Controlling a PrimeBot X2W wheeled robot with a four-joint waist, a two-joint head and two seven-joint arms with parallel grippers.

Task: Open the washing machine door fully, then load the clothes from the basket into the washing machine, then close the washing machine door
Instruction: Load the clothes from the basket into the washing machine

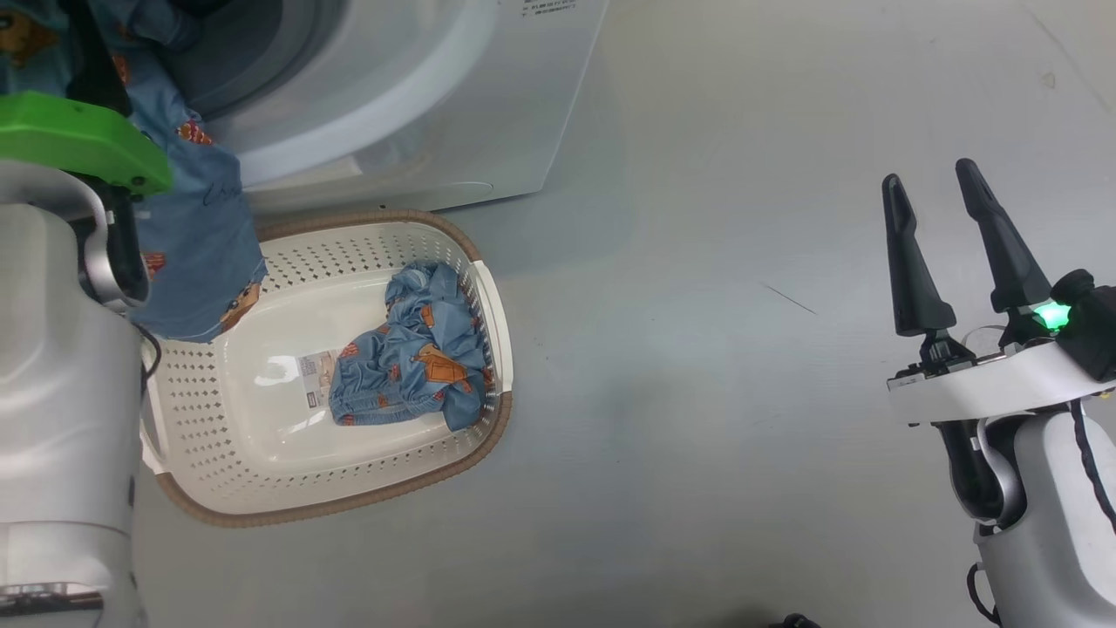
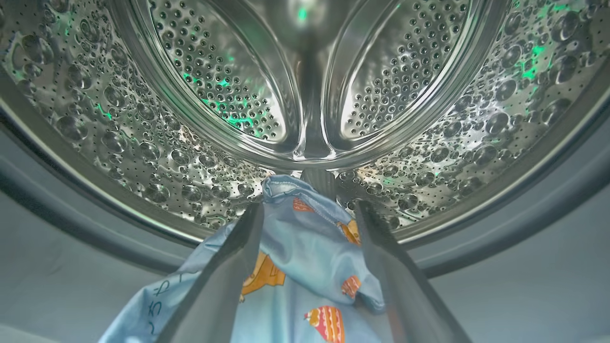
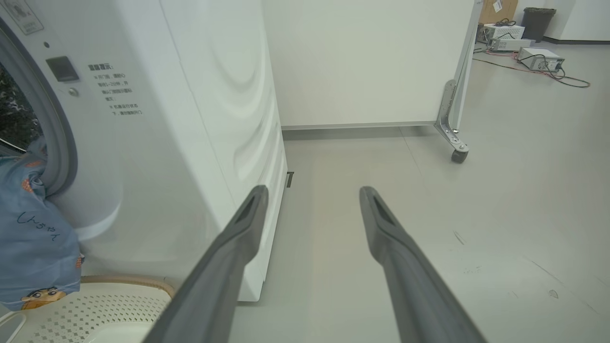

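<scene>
Step in hand: loading. The left gripper [image 2: 310, 206] stands at the steel perforated drum [image 2: 214, 71], fingers apart. A light-blue printed garment [image 2: 305, 257] lies loose between them, its tail hanging down the white washing machine [image 1: 418, 105] front at upper left of the head view. A second light-blue garment [image 1: 410, 362] lies in the cream perforated plastic basket [image 1: 187, 410], lower left. The right gripper [image 1: 928, 174], lower right, is spread and empty. The next move probably calls for getting the hanging fabric fully inside the drum.

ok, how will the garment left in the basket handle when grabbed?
Likely floppy: the garment lies crumpled in folds. Probably light, being thin fabric. Could trail when lifted, as the other garment hangs from the washing machine.
</scene>
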